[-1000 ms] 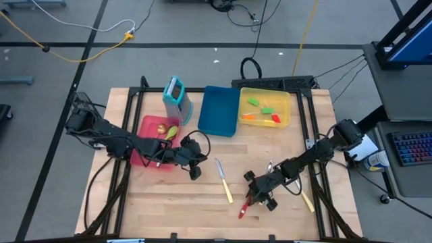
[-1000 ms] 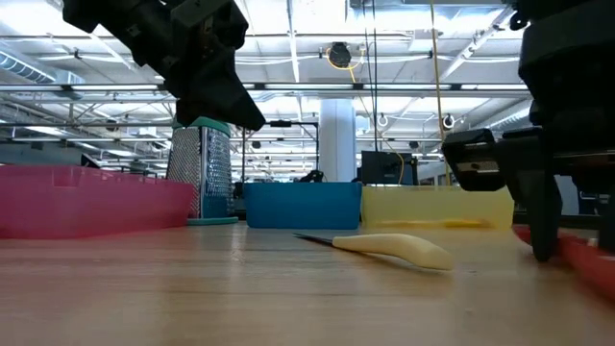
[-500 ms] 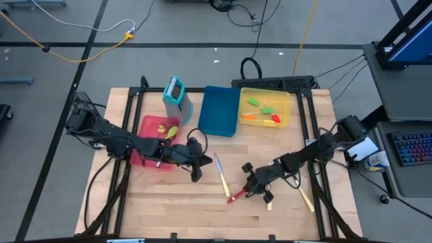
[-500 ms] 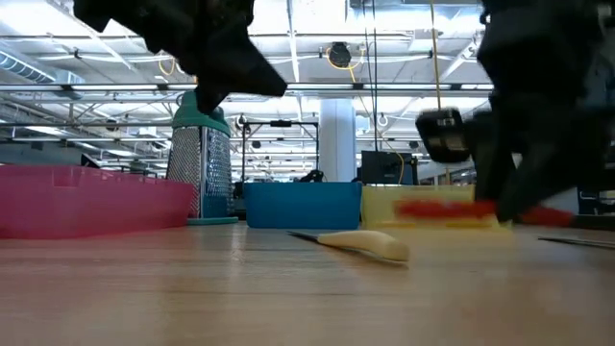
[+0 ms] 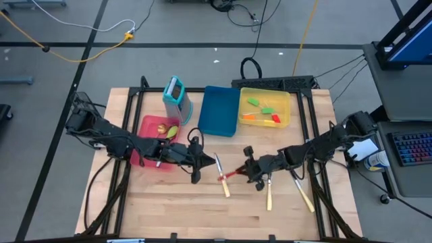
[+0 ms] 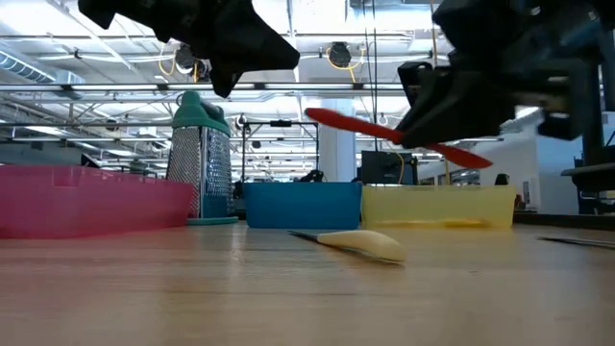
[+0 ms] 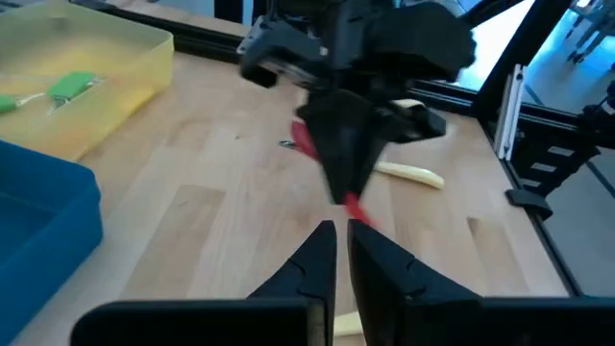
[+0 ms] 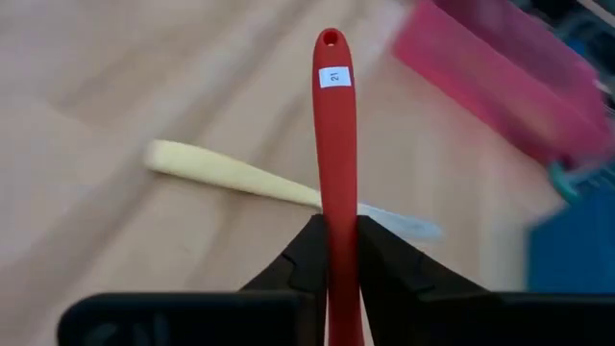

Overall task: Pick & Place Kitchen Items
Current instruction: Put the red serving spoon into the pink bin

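Observation:
My right gripper (image 5: 243,173) is shut on a red utensil (image 5: 229,175) above the table's middle; its handle end (image 8: 332,43) has a hole and a small white label. My left gripper (image 5: 206,162) hangs shut and empty just left of it, in front of the blue tray (image 5: 143,156), pointing at the right gripper (image 7: 351,144). A cream-handled knife (image 5: 221,178) lies flat on the wood below the utensil. Two more cream-handled knives (image 5: 268,196) (image 5: 304,197) lie near the right arm. My right gripper pinches the red utensil's slim handle (image 8: 334,207) between its two fingers, well back from the holed end. The fingers come from the table's right, and the handle runs along them and sticks out past their tips. The utensil (image 6: 346,123) is lifted clear and slants.
A teal grater (image 5: 175,98) stands at the back left beside the red tray, which holds a few small items. A blue tray (image 5: 219,111) and a yellow tray (image 5: 264,121) with green and orange utensils sit at the far edge. Bare wood lies along the near edge.
My right gripper has taken hold of the red utensil at the near right, lifted it clear and carried it up and toward the table's left and far side. The middle knife's handle end has slid a little leftward. My left gripper has tipped upward.

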Robot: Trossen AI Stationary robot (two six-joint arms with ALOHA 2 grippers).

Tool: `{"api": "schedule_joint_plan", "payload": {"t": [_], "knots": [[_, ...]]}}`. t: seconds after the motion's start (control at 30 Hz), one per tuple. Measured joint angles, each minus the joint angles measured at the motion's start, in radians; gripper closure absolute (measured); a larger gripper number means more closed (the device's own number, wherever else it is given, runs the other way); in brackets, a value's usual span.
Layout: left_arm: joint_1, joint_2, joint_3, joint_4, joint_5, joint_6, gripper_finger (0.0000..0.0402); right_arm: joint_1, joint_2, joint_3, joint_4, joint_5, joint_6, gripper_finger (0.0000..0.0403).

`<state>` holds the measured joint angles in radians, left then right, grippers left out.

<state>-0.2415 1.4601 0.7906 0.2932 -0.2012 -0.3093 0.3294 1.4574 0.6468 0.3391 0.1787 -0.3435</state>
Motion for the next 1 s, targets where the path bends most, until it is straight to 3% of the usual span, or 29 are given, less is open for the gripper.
{"api": "schedule_joint_plan", "payload": {"t": [0.3,0.57,0.7,0.83,1.0], "knots": [[0.056,0.000,0.000,-0.003,0.003,0.139,0.0359,-0.110,0.000,0.000,0.085,0.134,0.075,0.0368],[0.131,0.000,0.000,0.003,-0.006,0.266,0.0284,-0.194,0.000,0.000,0.111,0.132,0.106,0.0367],[0.168,0.000,0.000,0.039,-0.008,0.424,0.0258,-0.231,0.000,0.000,0.173,0.130,0.122,0.0369],[0.183,0.013,0.000,0.073,-0.004,0.551,0.0253,-0.266,0.000,0.000,0.236,0.035,0.137,0.0368],[0.185,0.013,0.000,0.048,0.000,0.536,0.0252,-0.288,0.000,0.000,0.273,-0.050,0.154,0.0367]]}}
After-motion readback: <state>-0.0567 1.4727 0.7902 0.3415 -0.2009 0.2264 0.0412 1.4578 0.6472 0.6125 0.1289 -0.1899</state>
